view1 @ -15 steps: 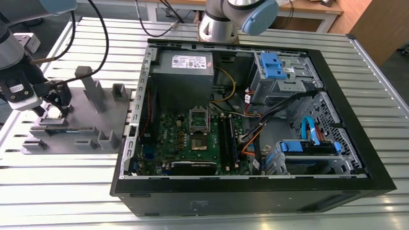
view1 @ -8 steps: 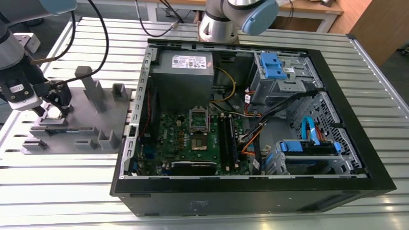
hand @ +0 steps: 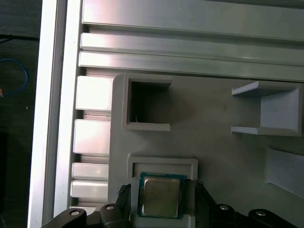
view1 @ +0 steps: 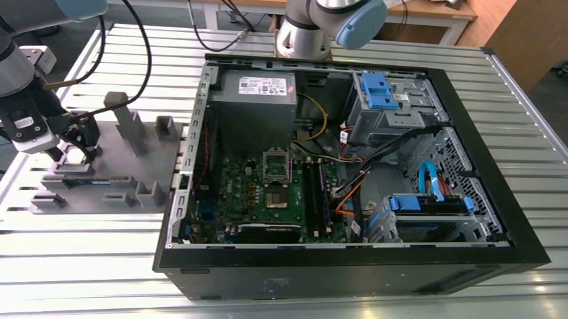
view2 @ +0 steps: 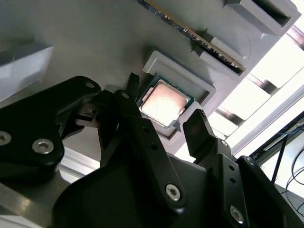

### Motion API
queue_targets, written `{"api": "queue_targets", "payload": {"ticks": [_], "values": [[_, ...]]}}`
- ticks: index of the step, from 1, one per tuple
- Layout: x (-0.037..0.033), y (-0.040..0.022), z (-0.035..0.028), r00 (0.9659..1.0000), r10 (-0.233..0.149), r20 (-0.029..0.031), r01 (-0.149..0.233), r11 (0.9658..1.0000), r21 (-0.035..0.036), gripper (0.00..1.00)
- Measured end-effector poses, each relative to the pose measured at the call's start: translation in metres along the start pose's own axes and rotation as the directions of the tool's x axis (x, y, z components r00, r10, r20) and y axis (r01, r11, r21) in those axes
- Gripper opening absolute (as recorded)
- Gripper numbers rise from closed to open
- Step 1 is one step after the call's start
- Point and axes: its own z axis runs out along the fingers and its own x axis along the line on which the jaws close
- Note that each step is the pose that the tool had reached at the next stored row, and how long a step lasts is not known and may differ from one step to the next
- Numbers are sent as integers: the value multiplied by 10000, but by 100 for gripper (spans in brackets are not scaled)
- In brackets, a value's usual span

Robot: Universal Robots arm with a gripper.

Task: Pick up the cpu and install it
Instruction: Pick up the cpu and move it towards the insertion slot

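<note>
Currently your gripper (view2: 165,97) hangs with jaws spread astride the cpu (hand: 160,195), which lies flat in its pocket (hand: 161,164) on the grey tray (hand: 213,156); hazard, by my reckoning: if you close off-centre, the chip may tip or wedge.

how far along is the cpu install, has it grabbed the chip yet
Done: the gripper sits over the cpu, open fingers either side. In hand: nothing; the cpu lies in its grey tray pocket. Left: gripping, lifting, seating it on the motherboard.
</note>
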Motion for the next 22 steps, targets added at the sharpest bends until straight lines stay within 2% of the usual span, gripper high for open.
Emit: {"api": "queue_targets", "payload": {"ticks": [14, 16, 17, 22], "values": [[1, 4, 13, 10000, 0, -3, 0, 10000, 1, 65], [1, 4, 14, 10000, 0, -3, 0, 10000, 1, 63], [1, 4, 14, 10000, 0, -3, 0, 10000, 1, 56], [2, 4, 18, 10000, 0, -1, 0, 10000, 1, 56]]}}
